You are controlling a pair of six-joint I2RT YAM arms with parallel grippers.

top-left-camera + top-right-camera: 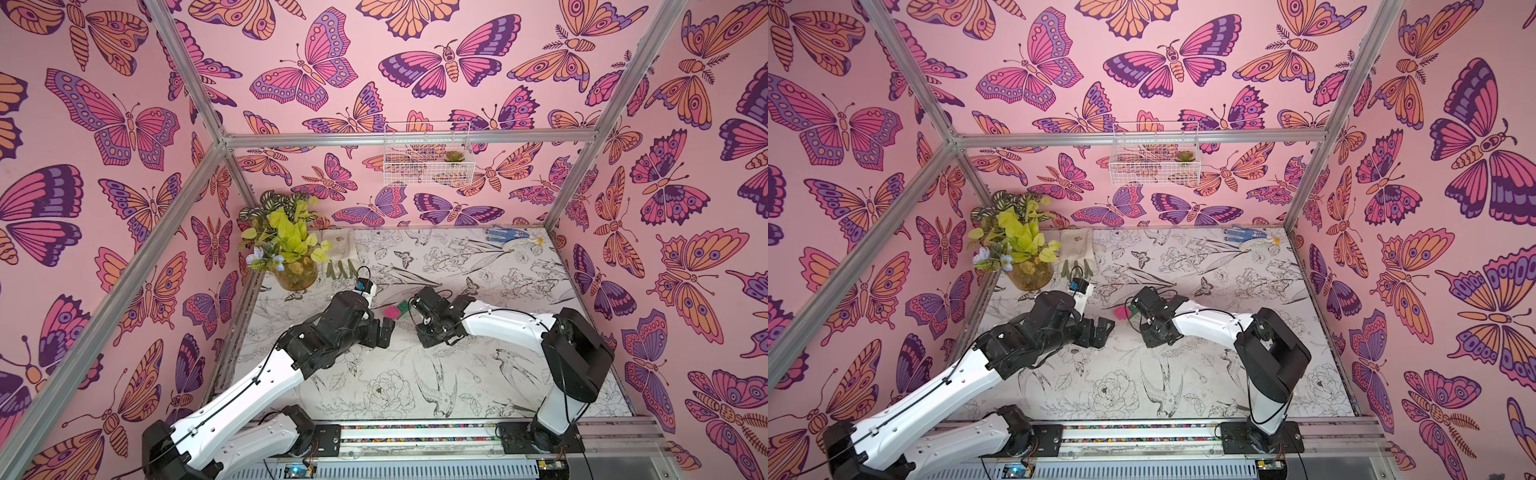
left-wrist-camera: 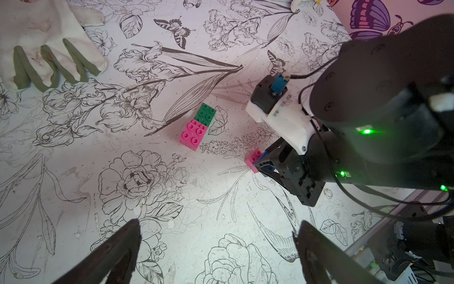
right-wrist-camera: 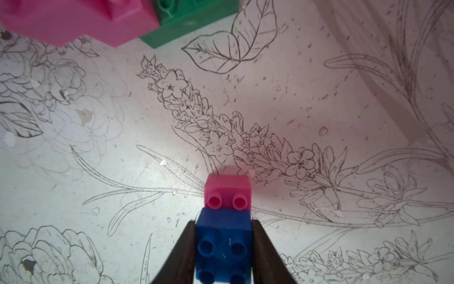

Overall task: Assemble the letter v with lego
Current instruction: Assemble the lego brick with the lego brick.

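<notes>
Base piece: the green brick [image 2: 205, 114] lies flat on the bench [image 2: 73, 172], near its middle. A pink arm [image 2: 192, 134] is pressed onto one end, by the look two bricks in a step. The studs at the green brick's other end are bare.
Second arm: a blue brick [image 3: 224, 246] sits joined to a pink brick [image 3: 227, 190] in a step. The pink one sticks out past the fingertips with two studs showing.
Right gripper [image 3: 223, 223]: clamped on the two sides of the blue brick. It carries the joined pair low over the bench, near the base piece but apart from it. I cannot tell whether the pink brick touches the bench.
Left gripper [image 2: 219, 222]: jaws wide apart with nothing between them, hovering over bare bench.
Layout: in a top view the right gripper is at three o'clock from the base piece and the left gripper at seven o'clock, both near. A glove [image 2: 49, 49] lies at about eleven o'clock, well apart.
Step in hand: by my reading, the base and one arm are done. The second arm is built and in hand, but not yet joined to the base.
Next move: it calls for squaring the held pink brick's underside over the green brick's bare studs and pressing straight down. The base lies loose, so it may slide or tip. The left gripper could steady it.
</notes>
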